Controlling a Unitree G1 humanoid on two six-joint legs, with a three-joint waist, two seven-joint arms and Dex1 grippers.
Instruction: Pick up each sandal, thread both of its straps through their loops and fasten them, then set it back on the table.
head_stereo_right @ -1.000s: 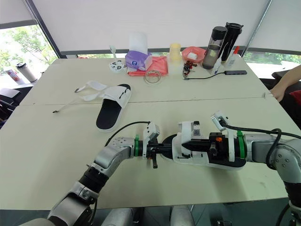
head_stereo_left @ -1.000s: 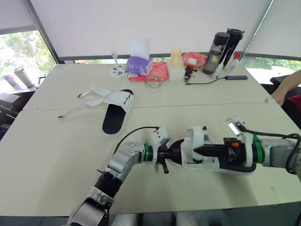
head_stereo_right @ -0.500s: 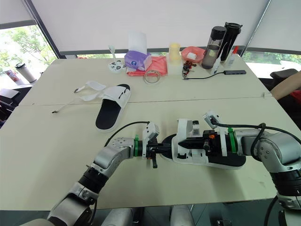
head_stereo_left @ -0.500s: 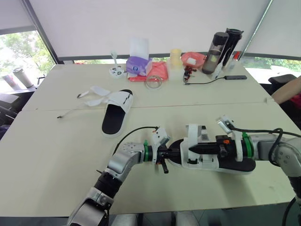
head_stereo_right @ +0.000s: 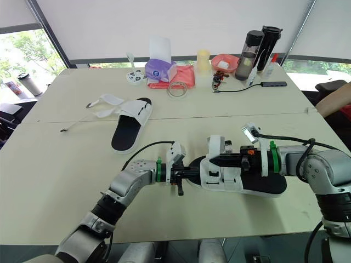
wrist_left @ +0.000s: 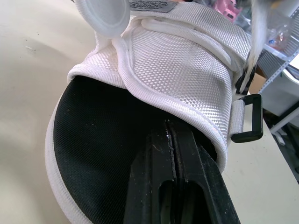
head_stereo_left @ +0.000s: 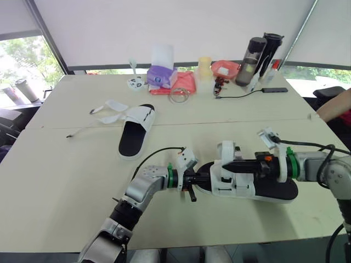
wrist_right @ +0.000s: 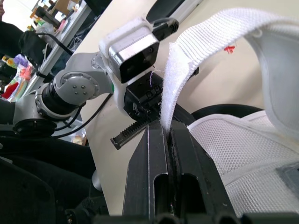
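The floppy strap (wrist_right: 196, 51) is pinched near its tip by the right gripper (wrist_right: 167, 125), while the seemingly light, stiff-soled sandal (head_stereo_left: 227, 184) is steadied at its toe by the closed-together left gripper (wrist_left: 170, 129).

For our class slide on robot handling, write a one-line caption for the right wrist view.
Right gripper pinching a white strap of the black-soled sandal.

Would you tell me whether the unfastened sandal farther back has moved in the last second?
No; the sandal still lies across the table seam, in the same spot.
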